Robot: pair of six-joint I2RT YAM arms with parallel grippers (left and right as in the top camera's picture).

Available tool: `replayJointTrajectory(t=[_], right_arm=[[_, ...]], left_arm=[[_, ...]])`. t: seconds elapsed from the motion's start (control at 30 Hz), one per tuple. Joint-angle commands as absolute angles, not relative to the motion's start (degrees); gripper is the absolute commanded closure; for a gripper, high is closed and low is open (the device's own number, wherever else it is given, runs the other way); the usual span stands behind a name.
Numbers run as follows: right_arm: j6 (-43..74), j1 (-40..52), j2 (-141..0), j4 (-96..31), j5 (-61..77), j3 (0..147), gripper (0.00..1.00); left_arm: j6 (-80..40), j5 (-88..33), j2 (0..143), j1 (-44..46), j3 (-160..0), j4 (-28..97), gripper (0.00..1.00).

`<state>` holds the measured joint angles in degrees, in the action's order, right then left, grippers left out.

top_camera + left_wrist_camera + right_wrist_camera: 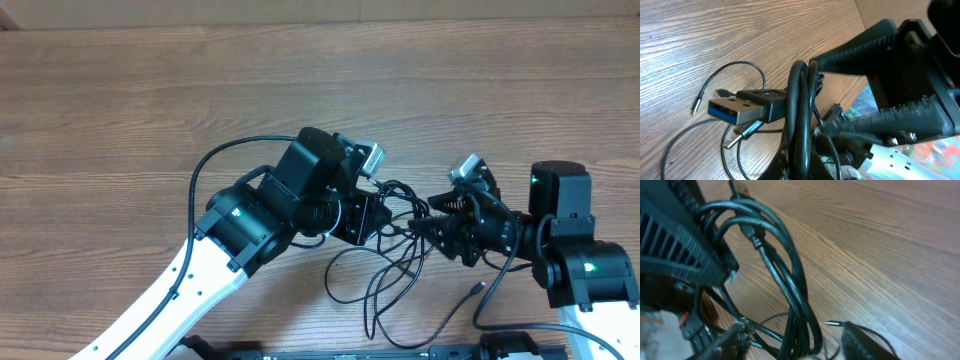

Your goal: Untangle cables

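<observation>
Two arms, one tangle: my left gripper [383, 215] and right gripper [428, 228] meet nose to nose over the wooden table [150, 80]. The black cables [800, 110] are bunched between them, on the half of the table nearer my bases.

My left jaws are clenched on the bundle, and in the left wrist view a doubled loop of thicker cord rises out of them. My right jaws stand parted. Their two ridged fingers [855, 52] are apart, and the loops run past and between them.

Three ends show beside that loop:
- One USB plug [737, 109] with a blue tongue lies against the loop.
- One smaller metal plug [737, 136] sits just below it.
- One thin pin tip [696, 105] rests off to the side on the wood.

From overhead, slack strands spill from the knot toward me in several loops. One more plug end [474, 291] lies on the table apart from the bundle, near my right arm. The cords in the knot itself are too tangled to count.
</observation>
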<state>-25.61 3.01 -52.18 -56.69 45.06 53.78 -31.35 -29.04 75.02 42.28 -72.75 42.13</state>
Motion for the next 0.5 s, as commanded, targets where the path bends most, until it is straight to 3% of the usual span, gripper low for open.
replayJointTrajectory(t=[0.0,0.13,0.3,0.47], right_arm=[[-27.2,2.9,-52.1,-56.8,46.4,54.4,0.76],[-27.3,2.9,-52.1,-56.7,46.4,54.4,0.96],[-26.6,2.9,-52.1,-56.8,45.7,54.4,0.96],[-14.6,2.9,-52.1,-55.9,32.5,54.4,0.96]], left_arm=[[-30.0,-31.1,74.7,42.4,-73.2,41.7,0.96],[-30.0,-31.0,74.7,42.3,-73.2,41.8,0.96],[-32.0,-29.6,74.7,42.3,-73.2,42.1,0.96],[-35.6,-26.1,74.7,42.3,-73.2,43.2,0.96]])
